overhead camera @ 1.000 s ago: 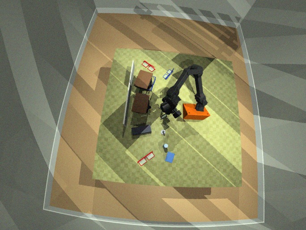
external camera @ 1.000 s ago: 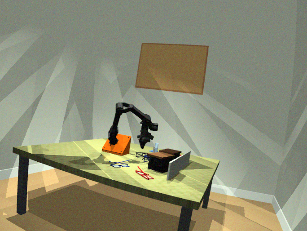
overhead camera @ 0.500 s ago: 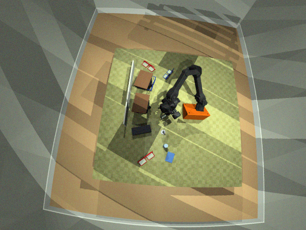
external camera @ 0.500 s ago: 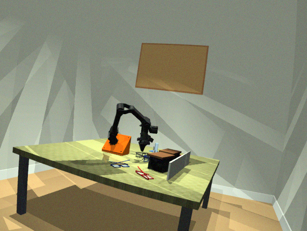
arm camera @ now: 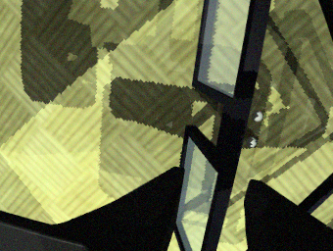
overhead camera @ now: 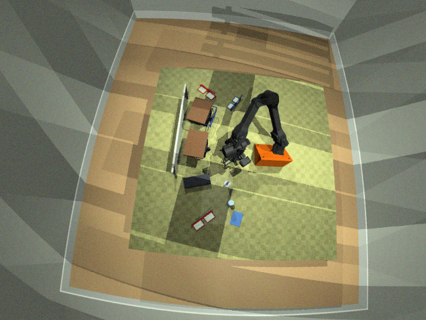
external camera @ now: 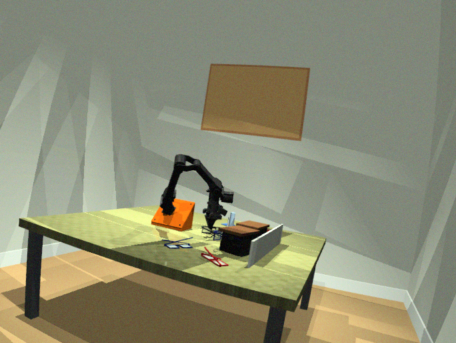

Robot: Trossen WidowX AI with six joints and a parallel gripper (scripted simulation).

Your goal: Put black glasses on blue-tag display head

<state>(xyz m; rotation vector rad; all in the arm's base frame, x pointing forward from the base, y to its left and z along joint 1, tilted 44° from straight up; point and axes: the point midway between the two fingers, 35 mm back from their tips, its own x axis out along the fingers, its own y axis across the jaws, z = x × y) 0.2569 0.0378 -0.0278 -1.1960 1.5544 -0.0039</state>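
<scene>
The black glasses [arm camera: 257,11] [external camera: 207,231] lie on the table, lenses flat and temples unfolded, close in front of the two display heads. My gripper [arm camera: 214,184] [overhead camera: 228,160] [external camera: 211,225] is low over them, pointing down. Its fingers stand apart on either side of the front frame near the bridge, with a gap on both sides. In the overhead view the gripper hides most of the glasses. The heads show as two dark blocks with brown tops [overhead camera: 198,109] [overhead camera: 195,143]. A blue frame [overhead camera: 213,115] stands by the farther one.
A white upright panel [overhead camera: 179,131] [external camera: 265,243] stands behind the heads. Red glasses [overhead camera: 205,90] [overhead camera: 205,220], blue glasses [overhead camera: 235,100] [external camera: 177,243], a dark box [overhead camera: 196,180], two small cylinders [overhead camera: 226,183] [overhead camera: 230,203] and a blue pad [overhead camera: 236,218] lie around. The orange arm base [overhead camera: 271,155] is beside the gripper.
</scene>
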